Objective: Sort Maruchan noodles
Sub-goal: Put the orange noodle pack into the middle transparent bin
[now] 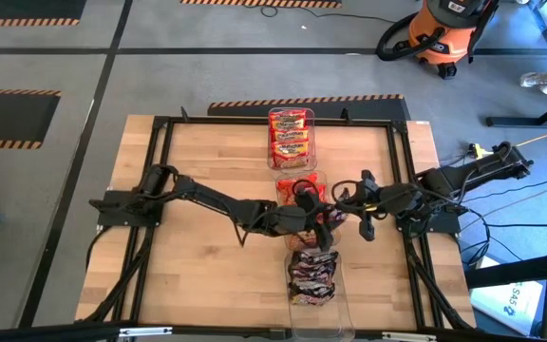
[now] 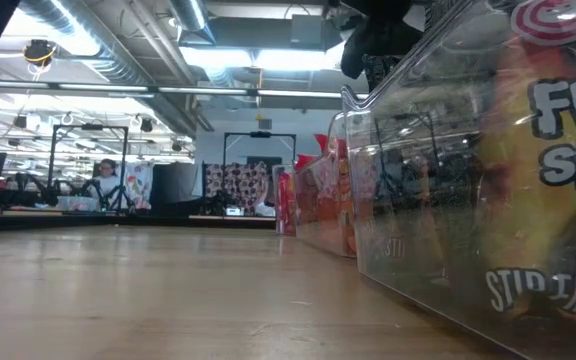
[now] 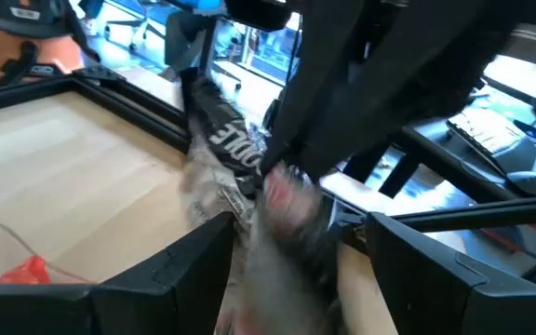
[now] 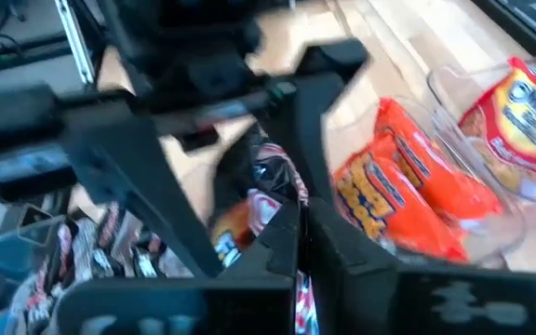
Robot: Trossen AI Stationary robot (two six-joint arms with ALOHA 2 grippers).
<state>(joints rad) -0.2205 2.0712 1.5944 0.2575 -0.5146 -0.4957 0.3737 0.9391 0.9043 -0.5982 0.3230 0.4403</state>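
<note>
I'm looking straight down on the wooden table, and three clear bins run in a column down the centre-right of the frame. The top bin holds red-yellow packets, the middle bin holds orange-red packets, and the bottom bin carries dark brown packets near the lower edge.

Both arms meet at the centre, over the middle bin. My left gripper comes in from the left side of the frame; its fingers stand wide apart around a dark packet, which hangs crumpled between them in the left wrist view. Whether the pads actually press it, I cannot tell.

My right gripper reaches in from the right, fingers pressed together, and a packet edge shows right at their tips in the right wrist view, orange-red packets just beside. In the low view, a clear bin wall fills the right side.
</note>
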